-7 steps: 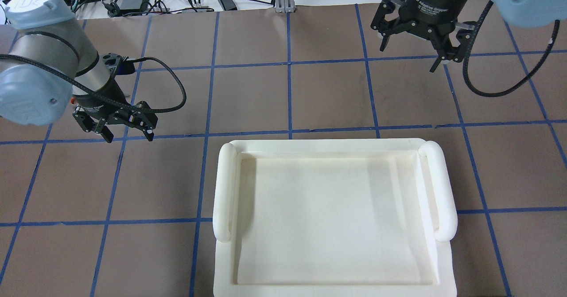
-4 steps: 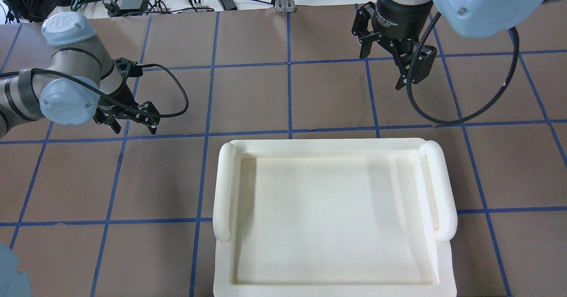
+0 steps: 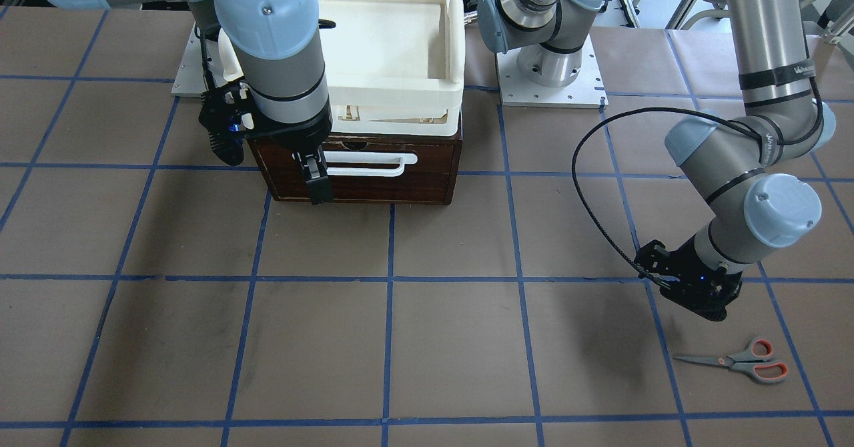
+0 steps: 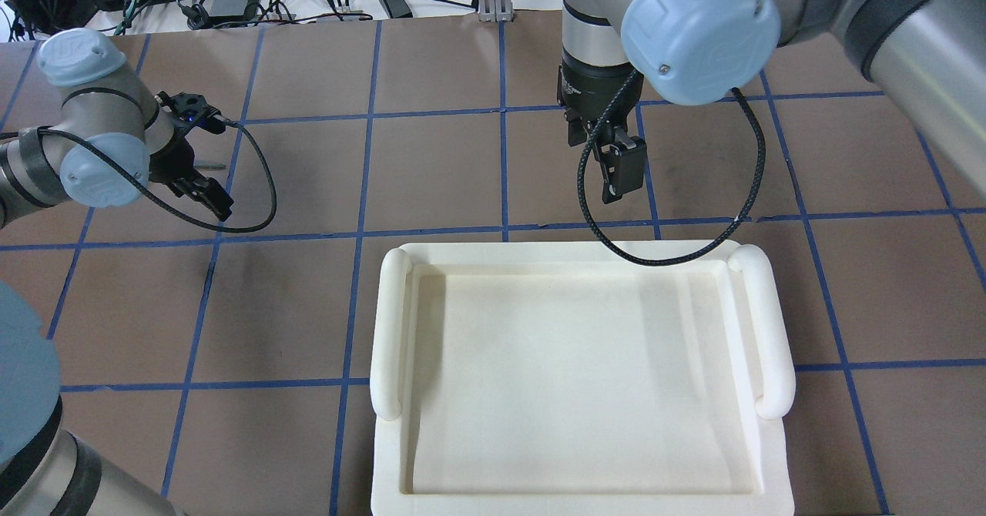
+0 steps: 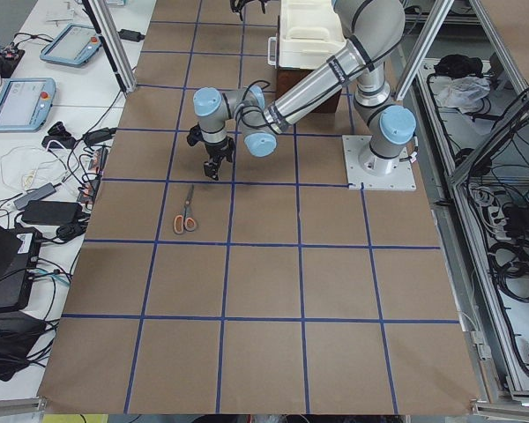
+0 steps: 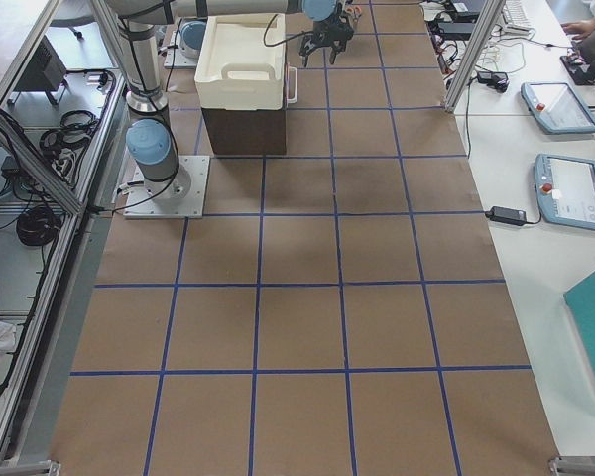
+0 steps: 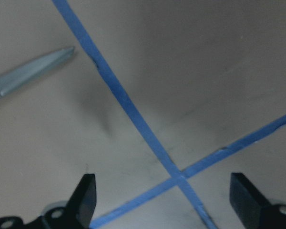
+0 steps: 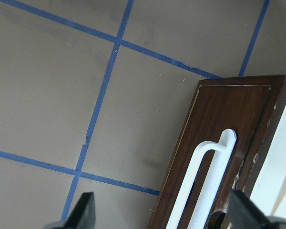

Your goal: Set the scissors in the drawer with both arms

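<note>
As I read it, none of the real work is done: the scissors lie flat on the table, well apart from the drawer, which sits shut beneath the tray, its handle not yet gripped. My left gripper hangs low near the scissors' blade tips, jaws spread and empty, and my right gripper sits by the end of the handle, jaws likewise wide with nothing between them. I judge everything that counts is left: pull the drawer out, pick up the scissors, carry them across and set them inside.
</note>
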`<state>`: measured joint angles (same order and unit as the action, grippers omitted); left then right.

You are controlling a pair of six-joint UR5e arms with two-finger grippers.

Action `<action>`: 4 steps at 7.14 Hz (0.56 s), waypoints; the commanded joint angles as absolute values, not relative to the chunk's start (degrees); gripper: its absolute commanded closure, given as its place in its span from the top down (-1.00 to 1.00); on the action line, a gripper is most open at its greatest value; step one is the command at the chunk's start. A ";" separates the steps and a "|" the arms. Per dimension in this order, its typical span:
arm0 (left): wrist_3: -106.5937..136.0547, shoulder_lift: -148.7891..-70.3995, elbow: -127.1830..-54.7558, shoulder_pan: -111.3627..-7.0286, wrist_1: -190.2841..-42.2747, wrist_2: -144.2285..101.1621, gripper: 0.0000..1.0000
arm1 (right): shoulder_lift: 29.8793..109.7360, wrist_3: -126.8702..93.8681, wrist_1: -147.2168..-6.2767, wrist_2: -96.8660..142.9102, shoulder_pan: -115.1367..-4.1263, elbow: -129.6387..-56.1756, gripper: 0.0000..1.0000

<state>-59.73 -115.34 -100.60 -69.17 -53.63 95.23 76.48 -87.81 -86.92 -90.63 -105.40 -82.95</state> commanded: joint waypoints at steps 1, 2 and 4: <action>-89.17 -119.51 -95.66 -68.47 -48.53 95.36 1.00 | 72.97 -91.91 -87.19 -90.18 -106.96 -82.88 1.00; -97.56 -121.88 -92.23 -67.68 -48.43 94.93 1.00 | 71.82 -92.28 -87.36 -87.83 -107.22 -82.88 1.00; -111.90 -126.02 -89.31 -63.74 -48.43 86.62 1.00 | 69.53 -93.78 -87.28 -86.57 -107.49 -82.97 1.00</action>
<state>-103.06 -123.62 -91.07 -66.00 -48.54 90.94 70.92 -93.15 -87.27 -87.26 -107.23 -82.91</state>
